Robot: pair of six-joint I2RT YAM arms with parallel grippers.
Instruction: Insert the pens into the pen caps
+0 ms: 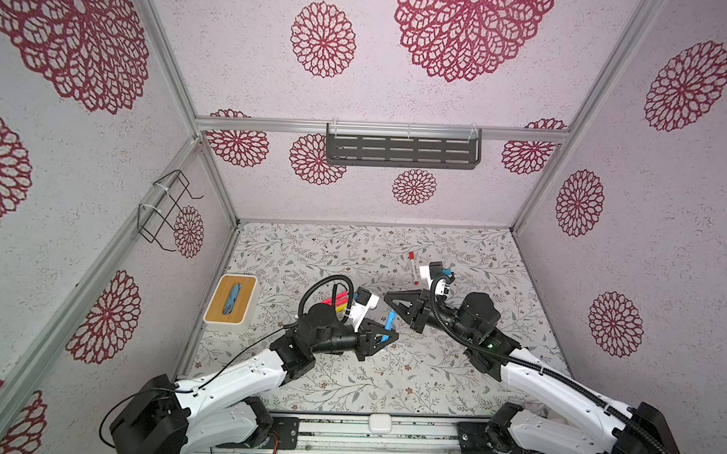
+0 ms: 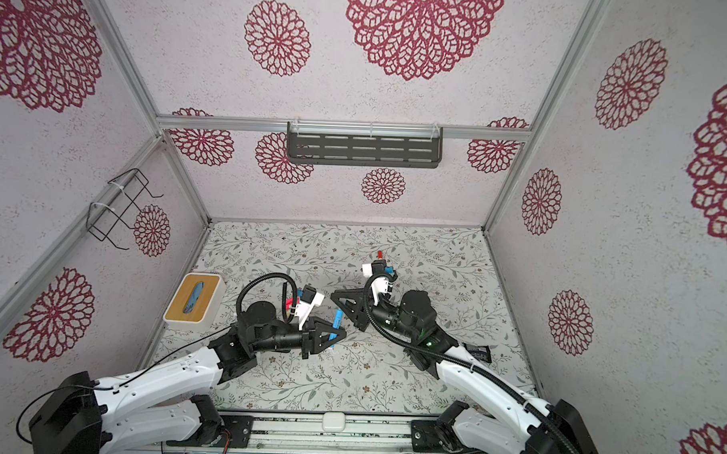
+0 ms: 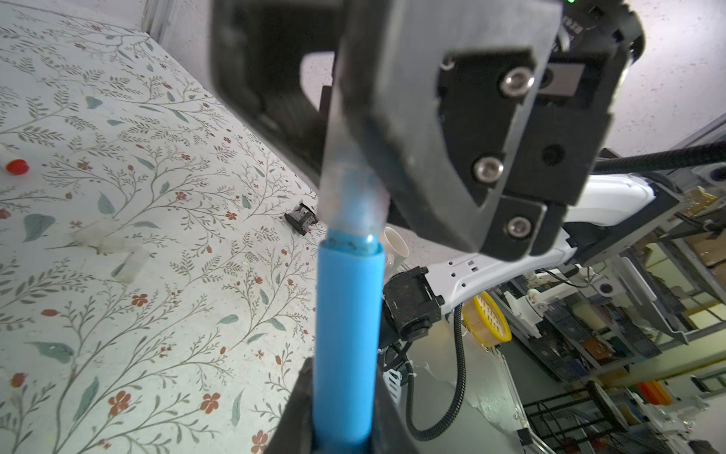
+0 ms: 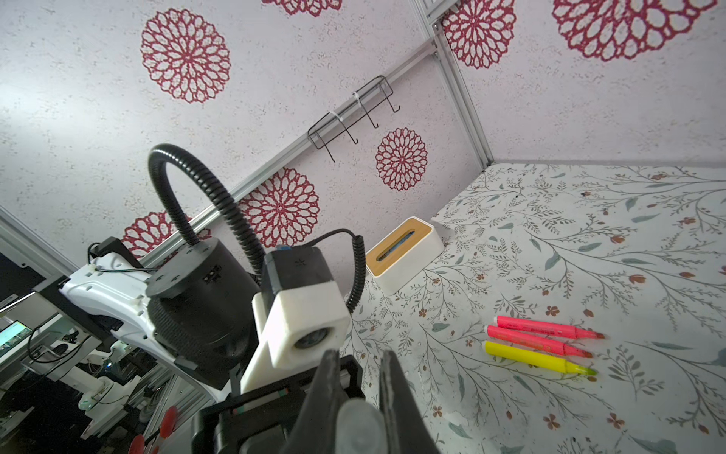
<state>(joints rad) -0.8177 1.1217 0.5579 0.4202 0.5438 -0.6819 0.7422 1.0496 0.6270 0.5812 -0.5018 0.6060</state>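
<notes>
The blue pen (image 3: 345, 334) is clamped in the left end effector (image 3: 338, 424). Its tip sits inside a translucent pen cap (image 3: 353, 196) pinched by the right end effector (image 4: 359, 377), and the two meet above the desk (image 1: 389, 383). Two pink pens (image 4: 546, 328) and a yellow pen (image 4: 538, 359) lie side by side behind the left end effector's wrist. The white pen with red ends (image 1: 413, 268) lies just beyond the right end effector.

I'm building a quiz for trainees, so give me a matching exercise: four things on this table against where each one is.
1 blue plastic pen
2 translucent tube-shaped cap
3 yellow plastic pen
4 white box with wooden lid

a beside two pink pens
b in left gripper
c near left wall
d in right gripper

Pairs: 1-b, 2-d, 3-a, 4-c
</notes>
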